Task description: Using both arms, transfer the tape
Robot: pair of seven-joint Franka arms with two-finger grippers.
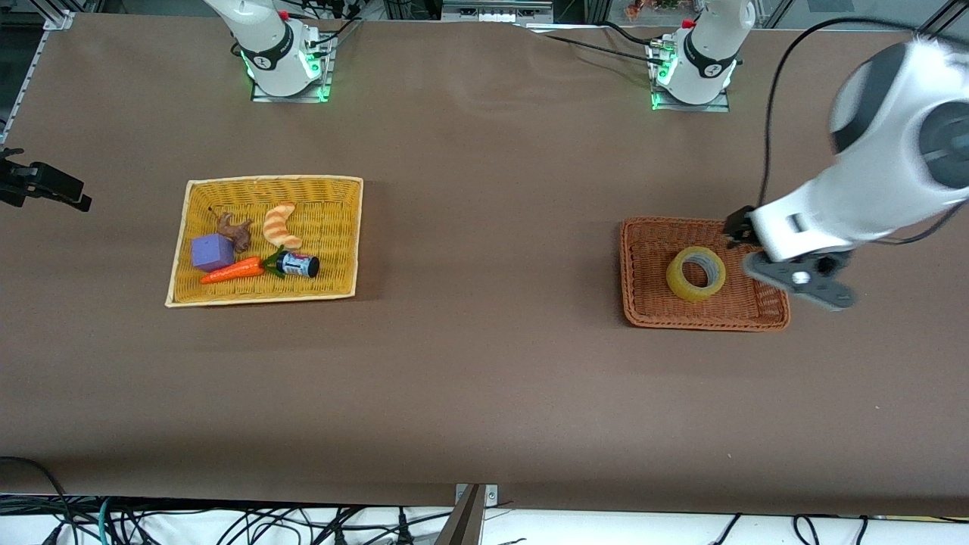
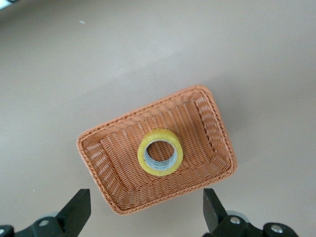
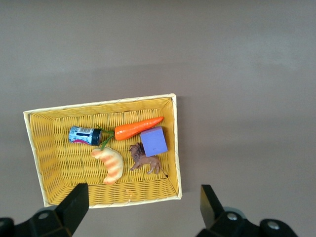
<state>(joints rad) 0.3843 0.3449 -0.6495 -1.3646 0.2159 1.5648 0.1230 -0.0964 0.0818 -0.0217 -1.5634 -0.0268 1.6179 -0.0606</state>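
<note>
The tape (image 1: 696, 273) lay flat in the middle of an orange-brown wicker basket (image 1: 643, 303) toward the left arm's end of the table. The left gripper (image 2: 145, 217) hung over that basket with its fingers spread wide and holding nothing. The right gripper (image 3: 143, 217), also wide open and empty, hung over a yellow basket (image 3: 54, 182) holding a carrot (image 3: 138, 128), a purple block (image 3: 154, 141) and other toys.

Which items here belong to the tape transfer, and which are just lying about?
Job:
tape, in the brown basket
left gripper, open over that basket
right gripper, open over the yellow basket

Lying about, all in the yellow basket:
croissant
carrot
purple cube
lion
can
</note>
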